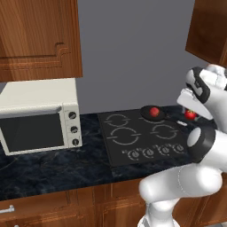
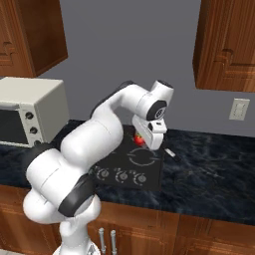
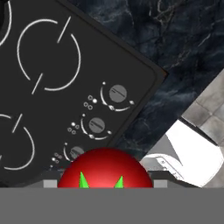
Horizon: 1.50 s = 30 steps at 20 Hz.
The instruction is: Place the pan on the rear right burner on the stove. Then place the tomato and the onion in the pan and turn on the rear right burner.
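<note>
Left base view: the pan (image 1: 153, 114) sits on the rear right burner at centre right, with a red round thing (image 1: 154, 111) in it. The gripper (image 1: 190, 109), further right, seems clamped on the tomato (image 1: 190, 115), so the pan lies to its left.

Right base view: the tomato (image 2: 139, 139) hangs over the stove (image 2: 152, 177); the arm hides the pan.

Hand view: the tomato (image 3: 105, 168) sits at bottom centre, above the knobs (image 3: 117, 93).

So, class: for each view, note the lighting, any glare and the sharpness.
Left base view: flat, even light, no glare on the stove glass, edges slightly soft. Right base view: the same soft light, the arm smoothly shaded. Hand view: ring markings crisp, the tomato close, cut off below.
</note>
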Tool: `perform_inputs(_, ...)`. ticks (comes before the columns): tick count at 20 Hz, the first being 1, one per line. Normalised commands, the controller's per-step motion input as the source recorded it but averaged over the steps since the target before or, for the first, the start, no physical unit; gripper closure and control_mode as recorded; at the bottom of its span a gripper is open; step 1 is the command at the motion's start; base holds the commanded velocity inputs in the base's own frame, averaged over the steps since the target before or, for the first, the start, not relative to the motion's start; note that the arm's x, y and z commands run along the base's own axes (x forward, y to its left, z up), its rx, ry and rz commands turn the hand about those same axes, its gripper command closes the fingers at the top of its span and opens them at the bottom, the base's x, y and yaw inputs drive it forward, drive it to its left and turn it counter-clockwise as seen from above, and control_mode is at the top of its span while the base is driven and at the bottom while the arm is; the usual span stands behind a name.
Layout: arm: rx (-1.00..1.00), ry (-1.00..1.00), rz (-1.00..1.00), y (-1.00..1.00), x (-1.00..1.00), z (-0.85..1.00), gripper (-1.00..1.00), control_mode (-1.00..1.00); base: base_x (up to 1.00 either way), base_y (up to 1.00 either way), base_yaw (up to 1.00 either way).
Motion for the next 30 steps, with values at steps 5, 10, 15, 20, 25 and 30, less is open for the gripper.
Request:
perform_inputs(5,0.0,0.0,0.03,0.19,0.83,0.0,1.0,-1.0,0.0,0.0,0.0)
perform_inputs(10,0.0,0.0,0.01,0.15,0.69,0.0,1.0,-1.0,0.0,0.0,0.0)
perform_inputs(15,-0.04,0.01,0.0,0.14,0.6,0.0,1.0,-1.0,0.0,0.0,0.0)
perform_inputs(20,-0.07,0.0,0.0,0.05,0.63,-0.11,1.0,-1.0,0.0,0.0,0.0)
perform_inputs(25,-0.06,0.0,0.0,0.0,0.62,-0.26,1.0,-1.0,0.0,0.0,0.0)
perform_inputs(30,-0.04,0.03,0.0,0.0,0.51,-0.39,1.0,-1.0,0.0,0.0,0.0)
